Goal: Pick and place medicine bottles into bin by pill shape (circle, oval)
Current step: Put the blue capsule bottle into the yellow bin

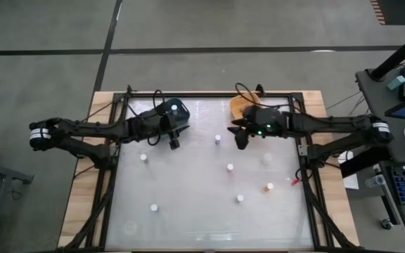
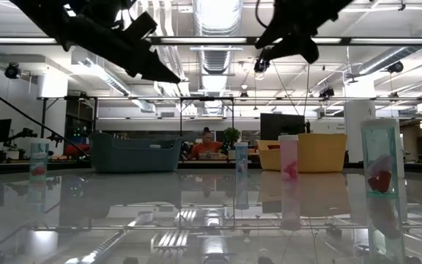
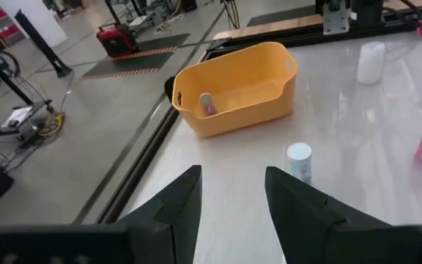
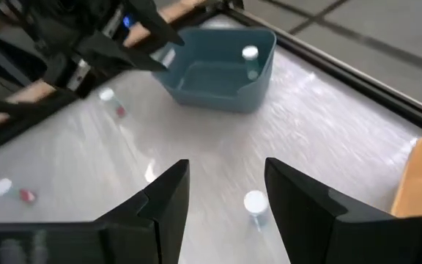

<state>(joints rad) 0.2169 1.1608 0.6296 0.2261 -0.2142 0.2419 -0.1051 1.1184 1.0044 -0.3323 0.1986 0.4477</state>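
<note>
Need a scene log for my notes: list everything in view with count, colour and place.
bottles: about seven loose, white-topped, one orange, spread over the table; one more in each bin
yellow bin: one, far edge, right of centre
blue bin: one, far edge, left of centre
red scrap: one, right edge
table: one, pale glossy top
person: one, orange top, room behind
left gripper: open, empty, by blue bin
right gripper: open, empty, by yellow bin
</note>
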